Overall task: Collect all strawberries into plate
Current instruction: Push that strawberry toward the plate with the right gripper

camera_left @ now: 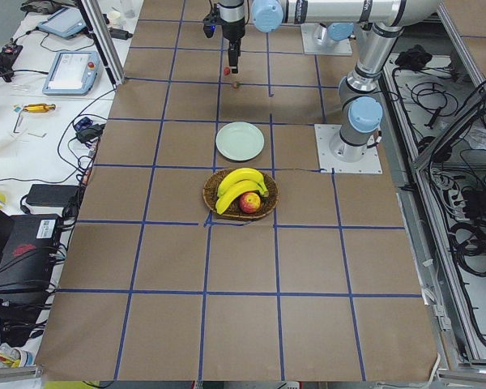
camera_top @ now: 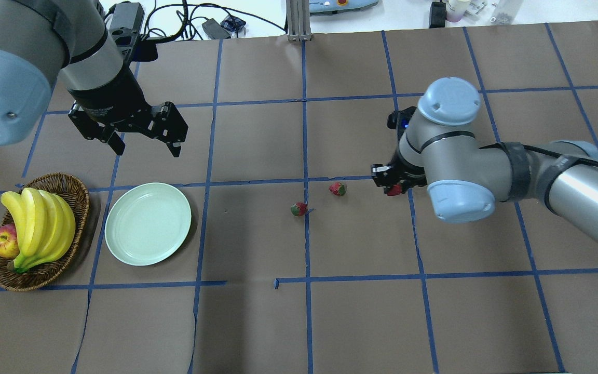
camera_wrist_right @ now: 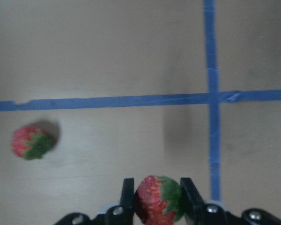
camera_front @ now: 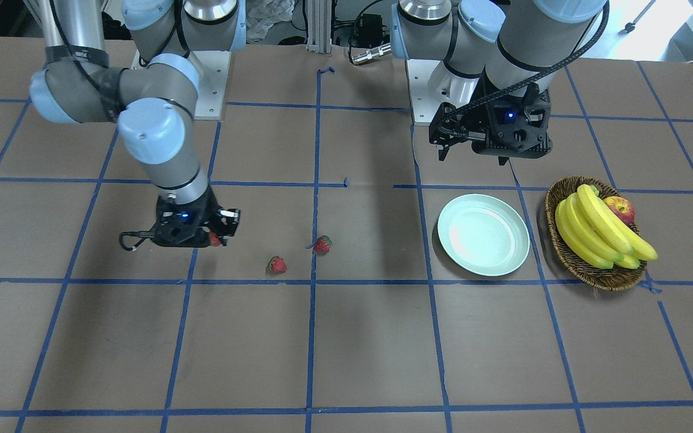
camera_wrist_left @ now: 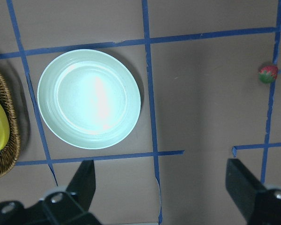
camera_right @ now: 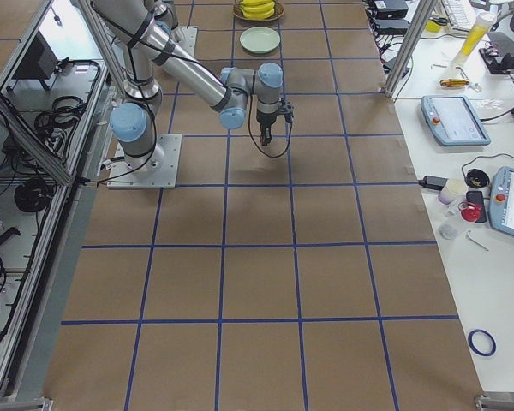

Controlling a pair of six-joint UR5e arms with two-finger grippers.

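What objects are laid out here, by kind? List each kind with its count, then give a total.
Small red strawberries with green caps: 3 (one held in the right gripper)
Round pale mint-green plate: 1
Brown woven wicker basket: 1
Bunch of yellow bananas: 1
Red-yellow apple: 1
Total: 7

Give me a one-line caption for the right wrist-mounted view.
The right hand gripping one strawberry, a second strawberry lying loose on the blue-taped table.
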